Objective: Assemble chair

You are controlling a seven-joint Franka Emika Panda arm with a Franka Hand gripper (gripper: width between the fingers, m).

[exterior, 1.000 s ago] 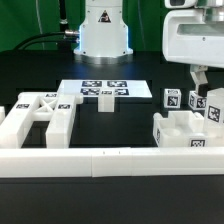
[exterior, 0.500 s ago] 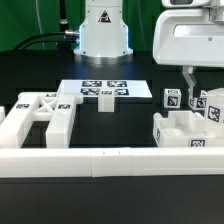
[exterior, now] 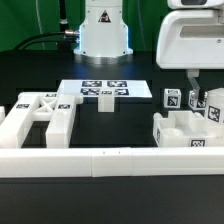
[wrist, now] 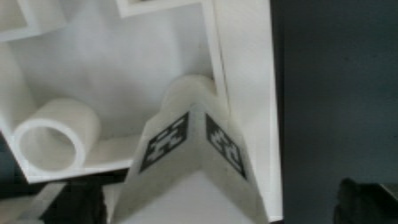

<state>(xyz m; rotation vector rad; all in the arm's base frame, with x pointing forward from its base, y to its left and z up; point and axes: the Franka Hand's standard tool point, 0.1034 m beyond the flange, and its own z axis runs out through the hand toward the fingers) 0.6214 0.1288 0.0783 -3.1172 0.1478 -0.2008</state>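
1. White plastic chair parts sit in two groups on a black surface, well apart, one at each side of the exterior view.
2. At that view's left lies an X-braced frame with small tags on its top. It rests just behind the long low rail that runs along the front.
3. At the view's right stands a boxy cluster of joined parts, with a tagged leg rising upright at its right.
4. The end effector hangs over this right-hand cluster, and its white housing fills the upper corner of the exterior view.
5. Its dark fingers are spread wide in the wrist view, one to either side of a tagged leg. Neither is seen touching the leg, and nothing is pinched.
6. That leg turns two tag-bearing faces toward the wrist camera, and the faces meet at a sharp edge. It lies close against a long flat white panel.
7. Just beside the leg, a short white round tube shows its open end. It belongs to the boxy right-hand cluster.
8. The marker board lies flat on the surface between the two groups, toward the back, in front of the white robot base.
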